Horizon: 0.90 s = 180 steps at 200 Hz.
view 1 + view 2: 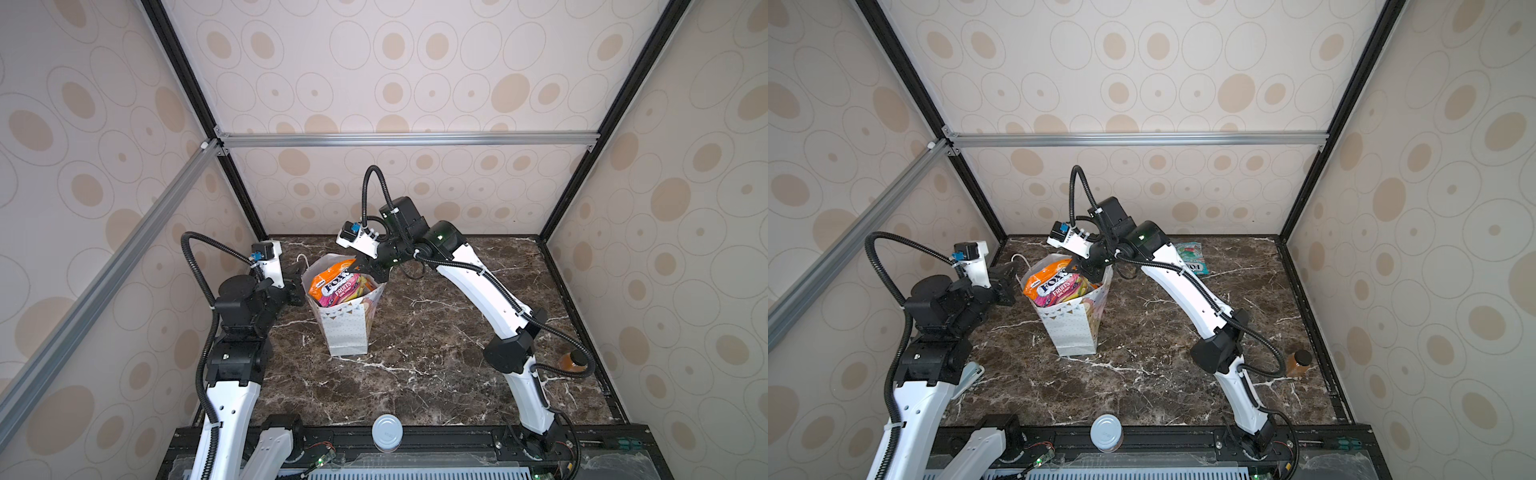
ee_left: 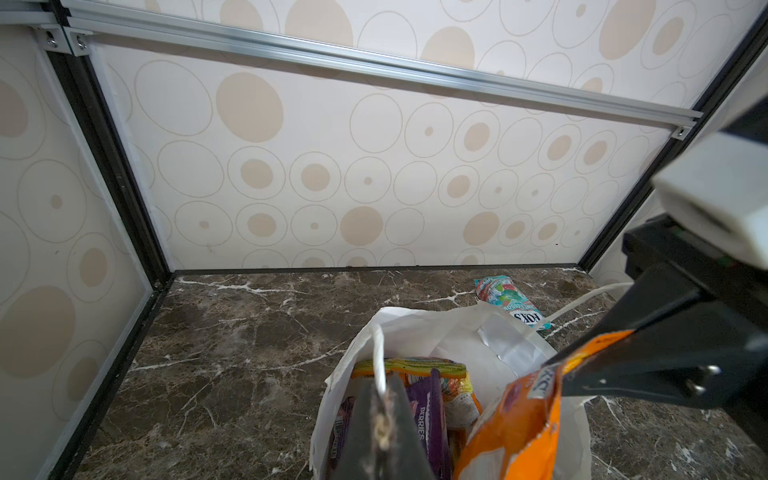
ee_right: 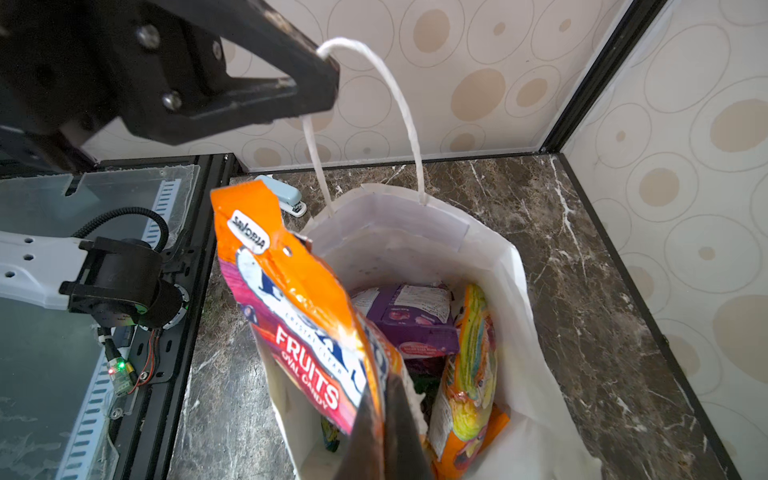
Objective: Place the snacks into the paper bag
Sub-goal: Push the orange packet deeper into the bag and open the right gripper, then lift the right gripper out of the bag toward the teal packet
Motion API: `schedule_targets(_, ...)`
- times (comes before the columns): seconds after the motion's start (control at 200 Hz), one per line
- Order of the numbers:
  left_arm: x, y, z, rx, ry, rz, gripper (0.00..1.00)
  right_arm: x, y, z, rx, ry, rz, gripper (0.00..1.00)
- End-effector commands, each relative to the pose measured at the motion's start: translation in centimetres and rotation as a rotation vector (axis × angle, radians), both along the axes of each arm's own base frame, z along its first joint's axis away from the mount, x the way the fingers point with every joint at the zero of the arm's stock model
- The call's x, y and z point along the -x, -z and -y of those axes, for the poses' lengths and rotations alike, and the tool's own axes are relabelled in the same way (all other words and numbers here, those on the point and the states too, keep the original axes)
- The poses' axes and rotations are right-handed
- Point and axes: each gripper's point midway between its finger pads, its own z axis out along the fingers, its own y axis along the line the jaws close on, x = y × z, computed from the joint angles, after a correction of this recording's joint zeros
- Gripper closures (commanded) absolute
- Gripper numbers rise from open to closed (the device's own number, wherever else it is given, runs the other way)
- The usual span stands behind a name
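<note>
Jaws clamped: left gripper (image 3: 329,77) on the bag's (image 1: 349,332) handle (image 3: 400,104), right gripper (image 2: 556,368) on an orange packet (image 3: 291,299) half in; teal packet (image 1: 1192,255) lies outside, mid-frame.

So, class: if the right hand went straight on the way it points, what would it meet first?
Probably the purple packet inside the paper bag; the right hand, shut on the orange packet, aims into its mouth. Depth is unclear.

Dark marble tabletop (image 1: 415,374): paper bag (image 1: 349,332) upright, teal packet (image 1: 1194,255) behind, amber bottle (image 1: 1298,363) right edge.
</note>
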Motion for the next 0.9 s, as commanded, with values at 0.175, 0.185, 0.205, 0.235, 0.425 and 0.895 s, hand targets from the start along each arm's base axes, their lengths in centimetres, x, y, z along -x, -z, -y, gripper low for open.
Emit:
schedule_targets(0.175,0.6,-3.2,-0.2,-0.027,-0.006,0.111,1.00,-2.3,-0.5,0.0,-0.048,0.049,0.012,0.93)
schedule_targets(0.185,0.5,-3.1,-0.2,-0.027,-0.006,0.110,1.00,-2.4,-0.5,0.1,-0.047,0.053,0.014,0.90)
schedule_targets(0.205,0.5,-3.1,-0.2,-0.027,-0.004,0.111,1.00,-2.5,-0.6,0.1,-0.046,0.061,0.019,0.82)
schedule_targets(0.235,0.5,-3.1,-0.2,-0.026,-0.002,0.111,1.00,-2.6,-0.8,0.3,-0.043,0.076,0.025,0.69)
schedule_targets(0.425,0.5,-3.2,-0.2,-0.025,-0.001,0.111,1.00,-4.2,-2.2,1.8,-0.026,0.206,0.085,0.32)
schedule_targets(0.895,0.4,-3.0,-0.3,-0.024,-0.008,0.105,1.00,-1.2,-6.0,4.1,-0.026,0.364,0.066,0.40)
